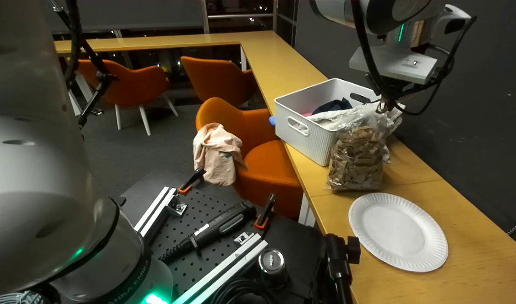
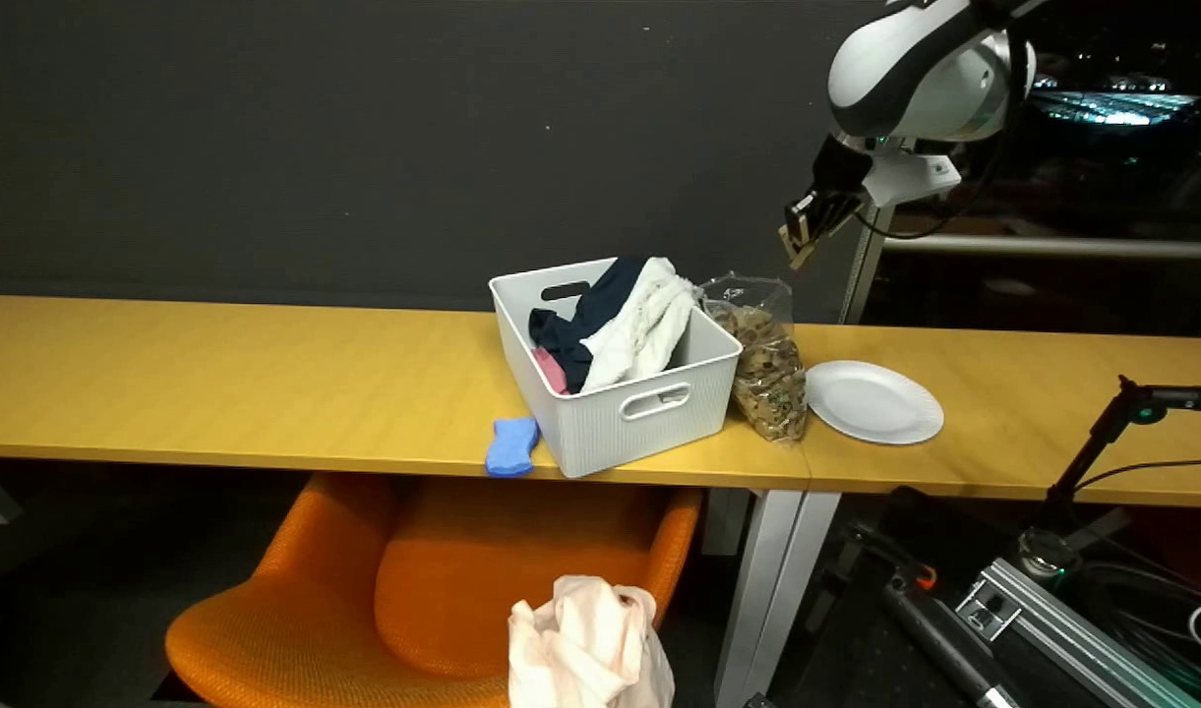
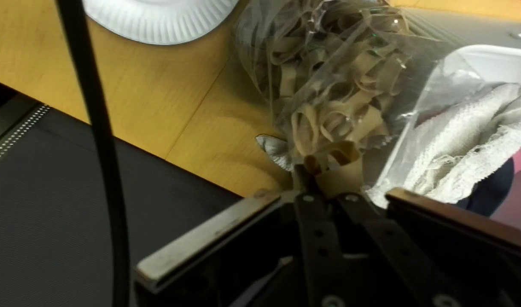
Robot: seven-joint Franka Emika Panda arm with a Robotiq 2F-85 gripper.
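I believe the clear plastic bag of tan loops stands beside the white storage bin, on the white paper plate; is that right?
Not quite: the plastic bag stands beside the white storage bin, but on the wooden table, not on the paper plate, as both exterior views show.

- Looks like an office or study room at night, with a bit of robot lab mixed in.
- Has a long, yellow wood surface (image 2: 216,383) running along a dark wall (image 2: 266,147), like a big shared desk.
- Has soft orange chairs (image 1: 272,162) close to it and a grey, carpet-like floor (image 1: 169,145).
- Has a big window (image 2: 1131,187) with tiny lights shining in the dark outside.
- Also has a robot arm (image 1: 34,169) by a black board (image 1: 207,257) full of holes, with metal bars (image 1: 155,211) and clamps (image 1: 264,215).
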